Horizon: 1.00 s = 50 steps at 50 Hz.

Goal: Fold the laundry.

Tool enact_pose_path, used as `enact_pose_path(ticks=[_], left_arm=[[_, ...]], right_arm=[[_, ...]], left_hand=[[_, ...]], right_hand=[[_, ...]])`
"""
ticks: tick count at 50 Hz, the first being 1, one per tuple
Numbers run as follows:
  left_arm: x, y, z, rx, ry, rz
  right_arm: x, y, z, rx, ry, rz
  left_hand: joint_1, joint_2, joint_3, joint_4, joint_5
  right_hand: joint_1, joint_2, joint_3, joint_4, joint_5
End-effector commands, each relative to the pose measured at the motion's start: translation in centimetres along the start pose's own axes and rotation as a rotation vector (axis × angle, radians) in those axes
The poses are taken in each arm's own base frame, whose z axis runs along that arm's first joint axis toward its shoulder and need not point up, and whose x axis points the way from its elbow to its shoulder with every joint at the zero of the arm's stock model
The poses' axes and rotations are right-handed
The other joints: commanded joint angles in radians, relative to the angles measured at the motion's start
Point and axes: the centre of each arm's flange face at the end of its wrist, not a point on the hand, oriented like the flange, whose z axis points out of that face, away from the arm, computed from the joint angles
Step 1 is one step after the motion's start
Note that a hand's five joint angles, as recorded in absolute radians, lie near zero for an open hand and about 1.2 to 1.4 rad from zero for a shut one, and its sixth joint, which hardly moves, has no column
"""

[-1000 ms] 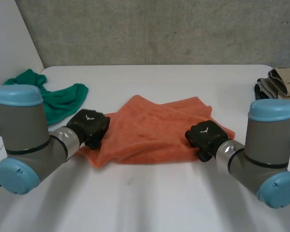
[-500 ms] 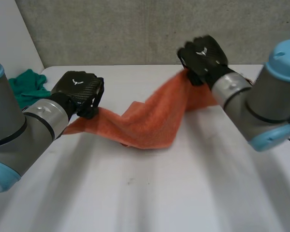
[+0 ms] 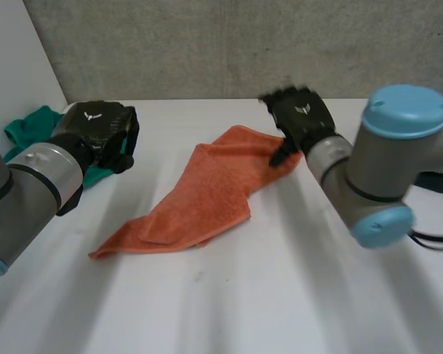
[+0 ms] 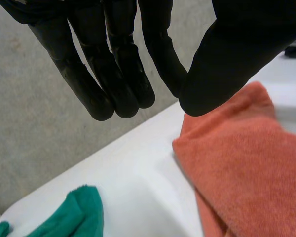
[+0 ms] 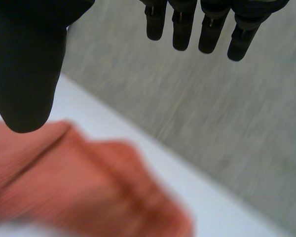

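An orange towel (image 3: 199, 206) lies loosely doubled on the white table (image 3: 229, 310), stretching from a near-left corner to a far-right corner. My left hand (image 3: 96, 129) hovers above the table, left of the towel and apart from it. In the left wrist view, the left hand (image 4: 113, 64) has its thumb closed up to its fingertips with nothing between them, and the towel (image 4: 246, 163) lies beyond them. My right hand (image 3: 303, 122) is over the towel's far-right corner. In the right wrist view, the right hand (image 5: 24, 64) holds its thumb wide of the fingers, above the towel (image 5: 89, 187).
A green cloth (image 3: 29, 125) lies bunched at the table's far-left corner, just behind my left hand, and it shows in the left wrist view as the green cloth (image 4: 79, 212). A grey wall (image 3: 229, 44) runs behind the table's far edge.
Both hands lifted the towel and swung it away and to the left. It has dropped from both onto the table. The right hand has opened.
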Motion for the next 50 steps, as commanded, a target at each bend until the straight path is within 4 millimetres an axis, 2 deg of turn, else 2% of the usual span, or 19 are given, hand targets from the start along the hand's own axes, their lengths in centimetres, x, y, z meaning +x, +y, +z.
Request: enact_pose_path(ticks=[1, 6, 7, 8, 10, 11, 15, 22, 26, 38, 45, 50], left_arm=[[1.3, -2.7, -2.0, 0.059, 0.042, -0.028], [2.3, -2.6, -2.5, 0.059, 0.072, -0.023], [2.3, -2.2, -2.4, 0.042, 0.075, -0.022], [2.3, -2.0, -2.3, 0.033, 0.075, -0.021], [2.3, -1.2, -2.1, 0.009, 0.078, -0.019], [2.2, -0.3, -1.8, -0.023, 0.08, -0.014], [1.3, 2.2, -1.0, -0.097, 0.067, 0.023], [0.2, 5.3, -0.4, -0.183, 0.057, 0.108], [-0.6, 6.9, -0.1, -0.223, 0.044, 0.145], [-1.7, 11.3, 1.6, -0.348, 0.082, 0.187], [-1.9, 12.5, 2.7, -0.378, 0.08, 0.202], [-1.8, 13.7, 3.6, -0.41, 0.083, 0.224]], right_arm=[[-1.9, 4.6, -6.0, -0.444, -0.182, 0.24], [-3.9, 6.9, -5.0, -0.443, -0.227, 0.293], [-4.4, 7.5, -4.4, -0.427, -0.222, 0.289], [-4.6, 7.8, -4.2, -0.42, -0.217, 0.283], [-5.1, 8.3, -3.7, -0.409, -0.208, 0.267], [-5.4, 8.9, -3.3, -0.401, -0.193, 0.245], [-6.1, 9.9, -2.4, -0.373, -0.161, 0.197], [-6.9, 10.9, -1.4, -0.321, -0.156, 0.151], [-7.1, 10.6, -1.0, -0.285, -0.155, 0.153], [-7.7, 9.1, -0.5, -0.237, -0.163, 0.176], [-8.0, 8.9, -0.2, -0.226, -0.165, 0.176], [-8.4, 9.0, 0.0, -0.23, -0.169, 0.171]], left_hand=[[0.23, 0.202, 0.21, 0.201, 0.238], [0.23, 0.202, 0.21, 0.201, 0.238], [0.149, 0.121, 0.129, 0.12, 0.157], [-0.119, -0.148, -0.14, -0.148, -0.111], [-0.492, -0.521, -0.513, -0.522, -0.485], [-0.715, -0.744, -0.736, -0.744, -0.708], [-0.931, -0.96, -0.952, -0.96, -0.923], [-0.991, -1.02, -1.012, -1.02, -0.984], [-0.991, -1.02, -1.012, -1.02, -0.984], [-0.952, -0.981, -0.973, -0.982, -0.945], [-0.944, -0.973, -0.964, -0.973, -0.936], [-0.832, -0.861, -0.853, -0.862, -0.825]], right_hand=[[0.124, 0.135, 0.136, 0.138, 0.127], [0.124, 0.135, 0.136, 0.138, 0.127], [0.139, 0.15, 0.151, 0.153, 0.141], [0.157, 0.167, 0.168, 0.17, 0.159], [0.174, 0.185, 0.186, 0.188, 0.177], [0.174, 0.185, 0.186, 0.188, 0.177], [0.212, 0.223, 0.224, 0.226, 0.214], [0.386, 0.396, 0.397, 0.399, 0.388], [0.477, 0.488, 0.488, 0.491, 0.479], [0.477, 0.488, 0.488, 0.491, 0.479], [0.477, 0.488, 0.489, 0.491, 0.479], [0.415, 0.426, 0.427, 0.429, 0.418]])
